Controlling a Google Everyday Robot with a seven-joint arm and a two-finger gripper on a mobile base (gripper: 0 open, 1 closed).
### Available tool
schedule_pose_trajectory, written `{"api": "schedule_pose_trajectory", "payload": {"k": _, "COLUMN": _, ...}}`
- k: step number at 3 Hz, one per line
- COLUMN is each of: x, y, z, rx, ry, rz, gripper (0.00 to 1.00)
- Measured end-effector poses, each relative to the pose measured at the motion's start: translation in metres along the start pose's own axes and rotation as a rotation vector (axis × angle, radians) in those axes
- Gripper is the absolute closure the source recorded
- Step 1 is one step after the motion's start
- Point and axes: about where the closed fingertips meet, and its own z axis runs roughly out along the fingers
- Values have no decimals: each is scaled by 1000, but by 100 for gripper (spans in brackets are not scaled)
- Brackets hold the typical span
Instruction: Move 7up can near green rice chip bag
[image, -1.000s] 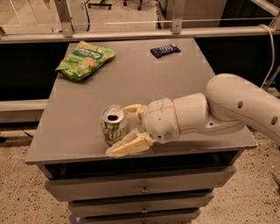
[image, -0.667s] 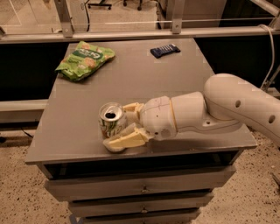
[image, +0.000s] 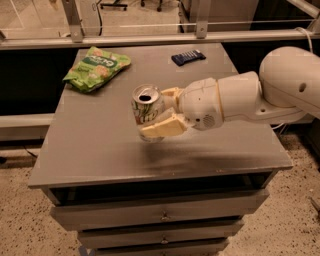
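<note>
The 7up can (image: 145, 109), silver-white with green markings and an open pull-tab top, is held upright above the middle of the grey table (image: 100, 150). My gripper (image: 161, 114) reaches in from the right and its pale fingers (image: 163, 128) are shut on the can's sides. The green rice chip bag (image: 95, 67), crinkled and bright green, lies flat at the table's back left corner, well apart from the can.
A small dark blue packet (image: 188, 57) lies at the table's back right. My white arm (image: 260, 92) spans the right side of the table. Drawers (image: 160, 215) sit below the front edge. A metal rail (image: 150, 37) runs behind the table.
The can was near the table's front edge in my gripper. Now it is lifted and carried up and back toward the middle of the table.
</note>
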Motion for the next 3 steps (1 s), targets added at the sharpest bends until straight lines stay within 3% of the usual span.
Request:
{"api": "schedule_pose_trajectory", "payload": {"k": 1, "x": -2, "y": -6, "z": -8, "rx": 17, "ry": 8, "rz": 21, "gripper": 100}}
{"api": "schedule_pose_trajectory", "payload": {"k": 3, "x": -15, "y": -21, "z": 1, "rx": 65, "ry": -35, "rz": -9, "gripper": 100}}
